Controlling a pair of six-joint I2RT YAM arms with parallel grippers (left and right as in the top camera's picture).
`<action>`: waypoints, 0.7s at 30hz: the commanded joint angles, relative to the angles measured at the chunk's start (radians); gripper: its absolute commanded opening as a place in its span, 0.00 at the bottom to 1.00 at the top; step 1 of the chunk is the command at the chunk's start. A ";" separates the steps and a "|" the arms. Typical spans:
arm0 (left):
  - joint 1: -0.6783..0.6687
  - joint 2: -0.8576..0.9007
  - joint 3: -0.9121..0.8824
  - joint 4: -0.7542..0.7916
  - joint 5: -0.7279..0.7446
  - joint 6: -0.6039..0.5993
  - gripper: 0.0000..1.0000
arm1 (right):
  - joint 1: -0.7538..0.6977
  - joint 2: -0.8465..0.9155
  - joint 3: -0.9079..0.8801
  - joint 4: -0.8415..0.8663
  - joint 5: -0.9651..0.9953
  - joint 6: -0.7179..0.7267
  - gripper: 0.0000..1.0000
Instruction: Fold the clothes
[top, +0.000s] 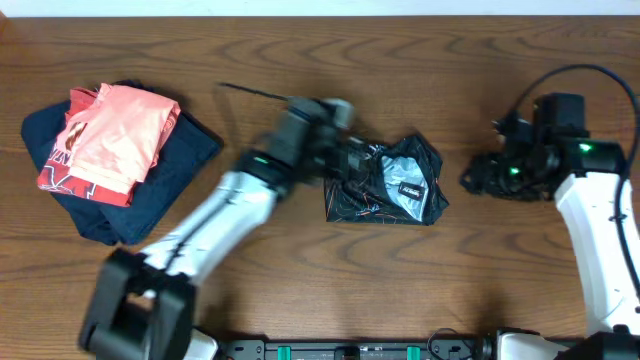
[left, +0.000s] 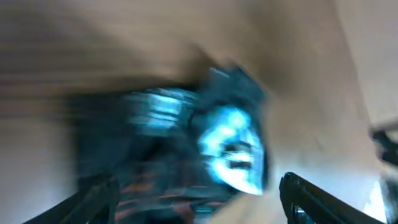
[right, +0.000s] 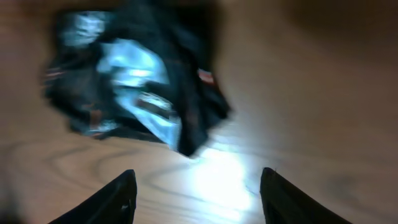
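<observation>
The black garment (top: 392, 184) with fine red and white lines and a white logo lies crumpled at the table's middle. My left gripper (top: 345, 158) is open and hovers at the garment's left edge; its wrist view is motion-blurred and shows the garment (left: 205, 149) between the spread fingers (left: 199, 199). My right gripper (top: 478, 176) is open and empty to the right of the garment, apart from it. The right wrist view shows the garment (right: 137, 81) ahead of the spread fingers (right: 198, 196), with bare wood between them.
A salmon-pink cloth and a red one with white print lie on a navy-blue garment (top: 170, 165) at the far left. The wooden table (top: 300, 270) runs to the front edge, where the arm bases stand.
</observation>
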 joint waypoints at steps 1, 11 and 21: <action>0.105 -0.008 0.013 -0.085 -0.010 0.033 0.83 | 0.095 0.018 0.011 0.047 -0.092 -0.042 0.62; 0.174 0.092 0.009 -0.198 -0.009 0.035 0.83 | 0.327 0.261 0.011 0.321 -0.021 0.114 0.54; 0.174 0.109 0.009 -0.213 -0.010 0.042 0.83 | 0.382 0.462 0.011 0.451 -0.108 0.162 0.33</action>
